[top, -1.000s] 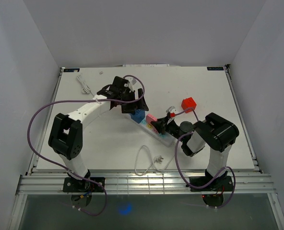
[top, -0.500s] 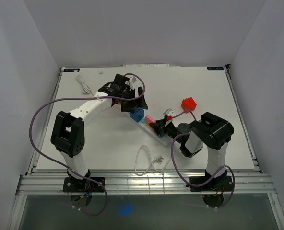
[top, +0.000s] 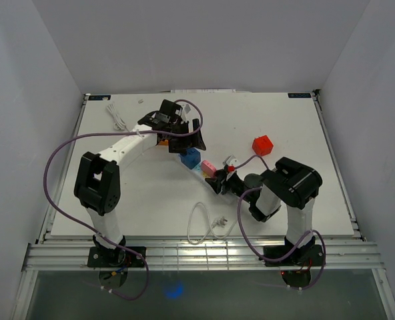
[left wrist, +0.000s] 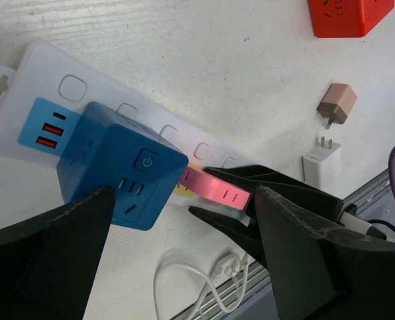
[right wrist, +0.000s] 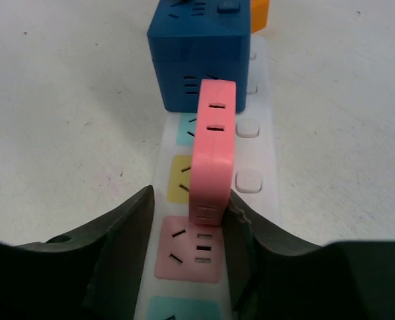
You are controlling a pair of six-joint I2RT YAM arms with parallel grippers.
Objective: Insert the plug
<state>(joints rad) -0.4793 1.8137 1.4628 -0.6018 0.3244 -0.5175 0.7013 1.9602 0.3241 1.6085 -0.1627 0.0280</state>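
A white power strip (top: 199, 172) with coloured sockets lies mid-table. It also shows in the left wrist view (left wrist: 24, 113) and the right wrist view (right wrist: 261, 153). A blue cube adapter (right wrist: 197, 50) is plugged into it. A pink plug (right wrist: 214, 150) stands upright on the strip just in front of the cube, over the yellow socket. My right gripper (right wrist: 191, 200) straddles the pink plug. Its right finger touches the plug and its left finger stands apart. My left gripper (left wrist: 184, 193) is wide open and empty above the cube and the strip's far end.
A red cube socket (top: 262, 145) lies right of the strip. A rose-gold charger (left wrist: 336, 103) and a white charger (left wrist: 321, 160) lie beside the strip. A loose white cable with a plug (top: 207, 223) lies near the front edge. A coiled white cable (top: 116, 117) lies back left.
My right gripper has hardly moved along the strip, with the pink plug between its fingers. My left gripper has stayed almost still over the strip's far end.
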